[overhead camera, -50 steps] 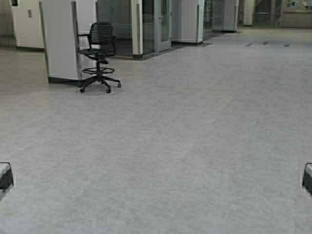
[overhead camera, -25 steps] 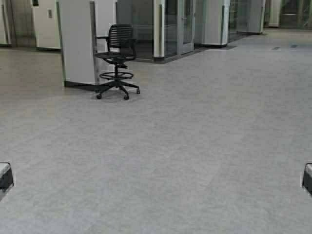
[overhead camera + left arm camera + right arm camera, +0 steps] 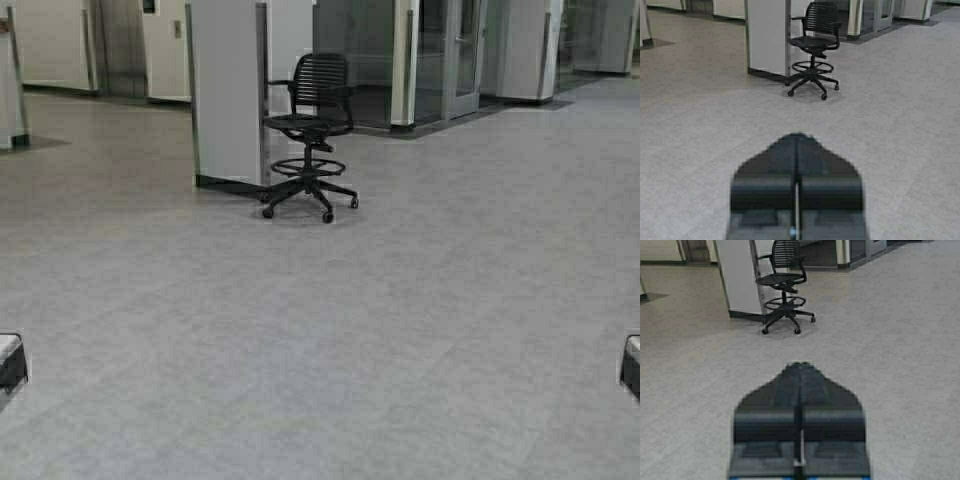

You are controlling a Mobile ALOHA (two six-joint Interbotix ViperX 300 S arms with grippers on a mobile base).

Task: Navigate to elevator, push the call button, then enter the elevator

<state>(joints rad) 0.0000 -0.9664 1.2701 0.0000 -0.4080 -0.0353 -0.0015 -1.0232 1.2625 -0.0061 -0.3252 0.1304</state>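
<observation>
Big grey speckled floor [image 3: 400,330] fills most of the high view. Far back right, glass-walled partitions [image 3: 440,55] with white columns. Far back left, a cream wall [image 3: 55,45] with a darker recess [image 3: 118,45] beside it; cannot tell if that recess is the elevator, no steel doors clearly readable. On the cream wall section right of the recess, a small upright grey plate, the call button [image 3: 177,29], far off at upper left of the high view, a dark sign [image 3: 148,6] above-left of it. White partition panel [image 3: 228,95] stands left of centre, upright on the floor. Black mesh office chair [image 3: 312,135] just beside the panel's right edge, on a five-wheel base. Left gripper [image 3: 797,145] low and forward over bare floor, fingers clenched together, holding nothing. Right gripper [image 3: 800,372] same pose on the other side, fingers pressed together, holding nothing
</observation>
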